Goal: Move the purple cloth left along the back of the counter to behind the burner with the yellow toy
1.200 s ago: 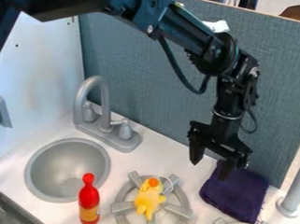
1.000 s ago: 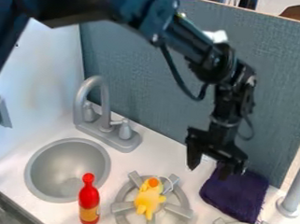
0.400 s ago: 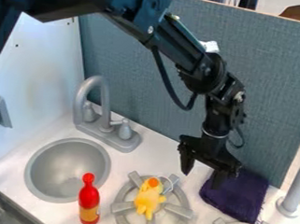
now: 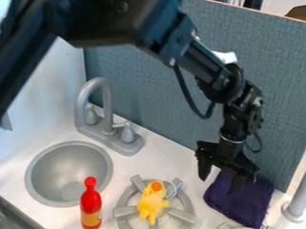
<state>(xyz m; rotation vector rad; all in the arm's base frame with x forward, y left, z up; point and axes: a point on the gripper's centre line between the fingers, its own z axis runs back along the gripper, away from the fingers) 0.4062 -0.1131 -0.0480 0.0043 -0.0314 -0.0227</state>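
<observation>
Pale countertop (image 4: 141, 159) bears a purple cloth (image 4: 247, 201) near the foot of a blue-gray panel (image 4: 144, 87), and the gripper (image 4: 220, 175) hangs by its upper left part, jaws spread, nothing between them. Lowered here, it could merely skid or bunch the cloth, I'd judge, since one finger sits out past the left edge and the fabric looks soft and flat. Counting outward: one cloth, two burners (image 4: 122, 212), one yellow toy (image 4: 152, 204), one red bottle (image 4: 91, 209), one faucet (image 4: 87, 92), one sink (image 4: 67, 167).

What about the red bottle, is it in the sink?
No, the red bottle stands upright on the counter beside the sink.
</observation>
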